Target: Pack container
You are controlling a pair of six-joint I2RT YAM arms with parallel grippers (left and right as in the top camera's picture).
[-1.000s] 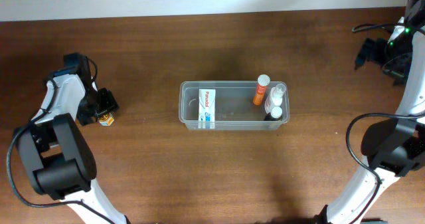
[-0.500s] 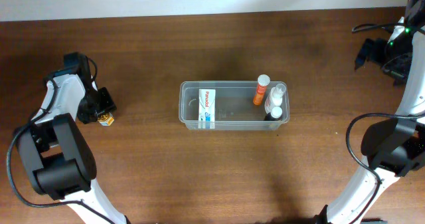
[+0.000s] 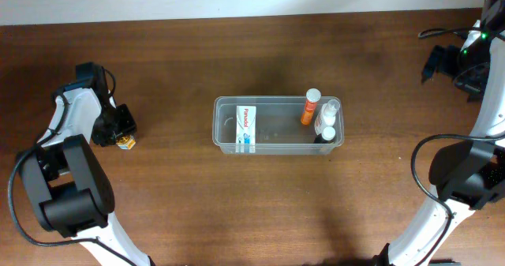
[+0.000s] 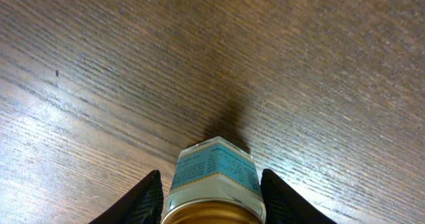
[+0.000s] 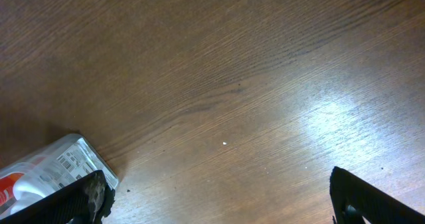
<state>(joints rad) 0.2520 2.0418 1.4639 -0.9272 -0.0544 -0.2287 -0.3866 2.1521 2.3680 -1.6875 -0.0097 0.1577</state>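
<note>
**A:** How is the left gripper (image 4: 211, 187) set?

**B:** Its fingers press both sides of a small gold-capped bottle (image 4: 214, 165) on the table (image 3: 158, 211). The right gripper (image 5: 229, 201) is spread wide and holds nothing, off at the table's 2 o'clock.

**A:** And the container (image 3: 215, 125)?

**B:** It sits mid-table, at 3 o'clock from the left gripper and well apart. A white box (image 3: 247, 128) fills its 9 o'clock end. An orange tube (image 3: 309, 108) and little bottles (image 3: 327, 122) crowd its 3 o'clock end.

**A:** What could go wrong?

**B:** The bottle looks smooth and flat-sided, so a shallow pinch could let it slip or swivel on the lift. A careless drop might hit the box or topple the tube.
</note>
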